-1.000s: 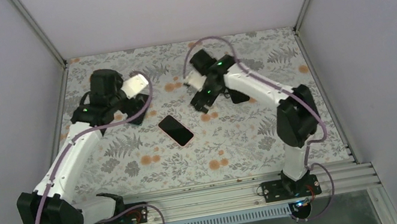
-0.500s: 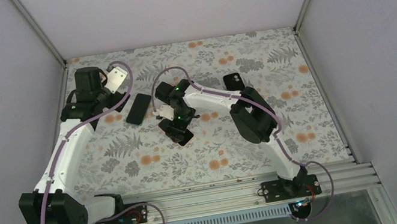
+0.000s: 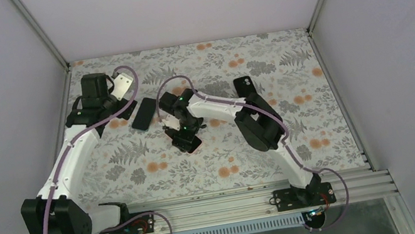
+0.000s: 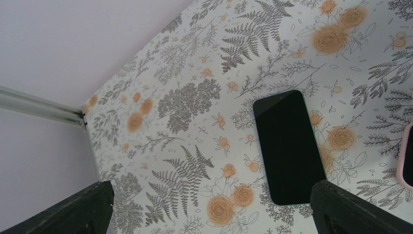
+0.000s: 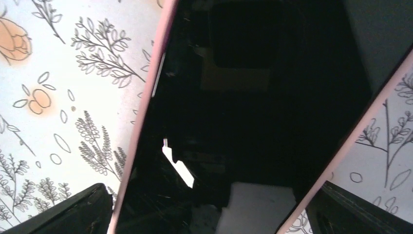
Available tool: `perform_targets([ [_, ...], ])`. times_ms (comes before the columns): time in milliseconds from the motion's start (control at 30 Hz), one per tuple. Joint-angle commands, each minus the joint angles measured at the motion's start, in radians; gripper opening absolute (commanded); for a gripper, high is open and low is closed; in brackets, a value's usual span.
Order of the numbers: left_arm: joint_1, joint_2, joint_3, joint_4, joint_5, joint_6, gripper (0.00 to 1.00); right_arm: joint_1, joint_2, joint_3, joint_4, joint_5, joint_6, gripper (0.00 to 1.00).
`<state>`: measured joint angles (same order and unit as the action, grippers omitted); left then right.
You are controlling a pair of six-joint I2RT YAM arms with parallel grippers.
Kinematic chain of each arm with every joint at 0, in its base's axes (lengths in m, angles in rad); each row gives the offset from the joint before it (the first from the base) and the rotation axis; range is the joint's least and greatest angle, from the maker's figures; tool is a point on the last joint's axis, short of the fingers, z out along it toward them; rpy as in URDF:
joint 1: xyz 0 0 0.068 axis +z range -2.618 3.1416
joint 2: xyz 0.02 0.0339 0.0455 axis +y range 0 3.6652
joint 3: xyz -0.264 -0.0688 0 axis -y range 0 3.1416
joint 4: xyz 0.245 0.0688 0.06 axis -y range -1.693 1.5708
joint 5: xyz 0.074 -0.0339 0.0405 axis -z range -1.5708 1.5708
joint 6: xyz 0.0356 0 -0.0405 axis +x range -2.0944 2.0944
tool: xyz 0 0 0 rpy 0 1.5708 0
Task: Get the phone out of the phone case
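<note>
Far left on the floral-print table (image 3: 283, 53), our left gripper (image 4: 212, 200) hangs spread and empty, a flat black rectangular slab (image 4: 289, 146) lying just beyond its fingers. At centre, our right gripper (image 5: 207, 202), unclenched, hangs close over the black glass phone (image 5: 253, 97) in its pink phone case (image 5: 144, 105).

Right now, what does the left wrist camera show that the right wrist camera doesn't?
Only left wrist: a black phone lying flat, plus the wall's corner rail. Only right wrist: the pink-cased phone up close, its dark screen filling the frame. Both: the floral table, each gripper's own open fingers, and the pink case, just a sliver in the left view.
</note>
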<state>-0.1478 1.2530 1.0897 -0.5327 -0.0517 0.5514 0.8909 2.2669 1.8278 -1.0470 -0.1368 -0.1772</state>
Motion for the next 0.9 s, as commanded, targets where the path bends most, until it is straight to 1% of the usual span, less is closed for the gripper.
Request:
perform_targets([
  [0, 0.005, 0.005, -0.015, 0.017, 0.010, -0.033, 1.00, 0.030, 0.042, -0.007, 0.018, 0.044, 0.020, 1.00],
  [133, 0.004, 0.003, -0.031, 0.023, 0.000, -0.031, 1.00, 0.044, 0.060, 0.000, 0.012, 0.043, 0.019, 1.00],
  [233, 0.005, 0.006, -0.040, 0.027, 0.001, -0.033, 1.00, 0.062, 0.073, -0.007, 0.016, 0.080, 0.014, 1.00],
  [367, 0.005, 0.000, -0.053, 0.034, 0.002, -0.033, 1.00, 0.074, 0.054, -0.069, 0.046, 0.138, -0.021, 1.00],
  [400, 0.005, -0.003, -0.058, 0.037, 0.000, -0.029, 1.00, 0.073, 0.037, -0.098, 0.060, 0.154, -0.035, 0.98],
  [567, 0.006, -0.009, -0.082, 0.045, -0.004, -0.012, 1.00, 0.057, -0.094, -0.303, 0.171, 0.258, -0.176, 0.92],
  [633, 0.007, -0.009, -0.083, 0.048, 0.004, -0.012, 1.00, 0.028, -0.138, -0.362, 0.205, 0.272, -0.227, 0.84],
  [700, 0.007, -0.007, -0.085, 0.050, 0.015, -0.015, 1.00, -0.005, -0.173, -0.400, 0.229, 0.275, -0.281, 0.81],
  [800, 0.007, -0.002, -0.086, 0.047, 0.038, -0.016, 1.00, -0.043, -0.238, -0.477, 0.271, 0.272, -0.389, 0.80],
  [867, 0.007, 0.000, -0.090, 0.047, 0.046, -0.018, 1.00, -0.068, -0.279, -0.497, 0.298, 0.261, -0.434, 0.81],
])
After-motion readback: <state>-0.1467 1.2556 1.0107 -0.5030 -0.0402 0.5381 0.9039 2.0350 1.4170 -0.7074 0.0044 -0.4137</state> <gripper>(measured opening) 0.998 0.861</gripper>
